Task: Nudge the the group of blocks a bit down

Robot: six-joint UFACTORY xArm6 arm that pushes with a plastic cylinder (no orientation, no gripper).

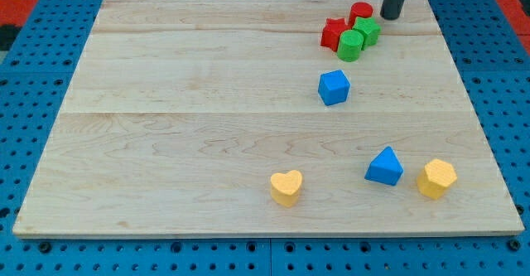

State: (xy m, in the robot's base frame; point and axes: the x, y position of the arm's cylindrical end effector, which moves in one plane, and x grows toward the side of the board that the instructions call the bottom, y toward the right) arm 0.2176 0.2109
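A tight group of blocks sits near the view's top right of the wooden board [207, 102]: a red star [334, 33], a red cylinder [360, 12], a green cylinder [349, 46] and a green star [367, 31], all touching or nearly so. My tip [390, 16] is just right of the red cylinder and above the green star, close to them; I cannot tell whether it touches.
A blue cube-like block [334, 87] lies below the group. A blue triangle [384, 167], a yellow hexagon [436, 178] and a yellow heart [286, 187] lie near the view's bottom. The board's top edge is just above the group.
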